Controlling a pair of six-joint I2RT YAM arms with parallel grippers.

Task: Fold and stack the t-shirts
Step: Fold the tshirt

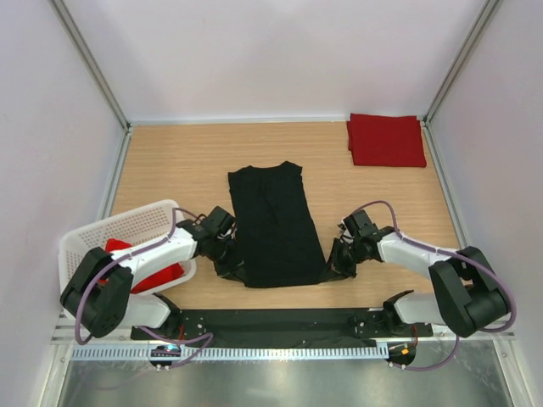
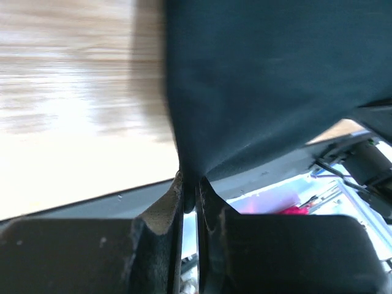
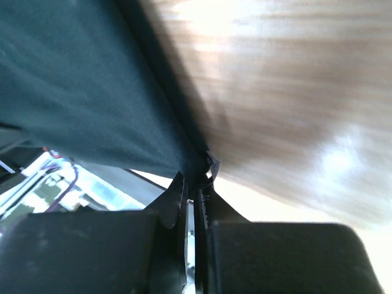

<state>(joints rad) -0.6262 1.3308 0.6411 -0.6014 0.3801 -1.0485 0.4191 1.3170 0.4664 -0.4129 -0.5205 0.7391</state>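
Left gripper (image 2: pixel 191 191): we're pinching the near-left corner of the black t-shirt (image 1: pixel 276 225), mid-table.
Right gripper (image 3: pixel 197 180): we're clamping its near-right corner.
Done: folded red t-shirt (image 1: pixel 386 140) is sitting far right.
Remaining: we're judging the black fold partly done, its sides already in; the white lattice basket (image 1: pixel 127 222) is holding another red shirt (image 1: pixel 161 278).

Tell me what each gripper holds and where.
Both hold the black t-shirt: the left gripper pinches its near left corner, the right gripper its near right corner.

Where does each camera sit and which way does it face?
Top external: above and behind the bases, facing down on the table; both arms show.
Left wrist: on the wrist, along the left gripper, shut on the black t-shirt.
Right wrist: likewise, along the right gripper, shut on it too.
Shared: both wrist views show that shirt over wood.
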